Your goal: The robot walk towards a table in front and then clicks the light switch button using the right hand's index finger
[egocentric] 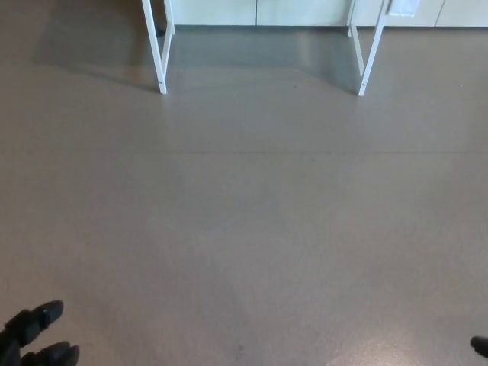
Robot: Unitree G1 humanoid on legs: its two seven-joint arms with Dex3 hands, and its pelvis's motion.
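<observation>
Our left hand [34,335] shows fingers apart; right hand [480,347] barely visible, cannot tell. Desk [162,53] far; switch unseen, so we risk misaligning.

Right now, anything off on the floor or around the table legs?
Nothing stands out. The floor is bare and clean apart from a faint dark speck near the bottom edge. Both white table legs look intact. The left hand sits at the lower left corner, fingers apart, holding nothing; only a sliver of the right hand shows.
</observation>
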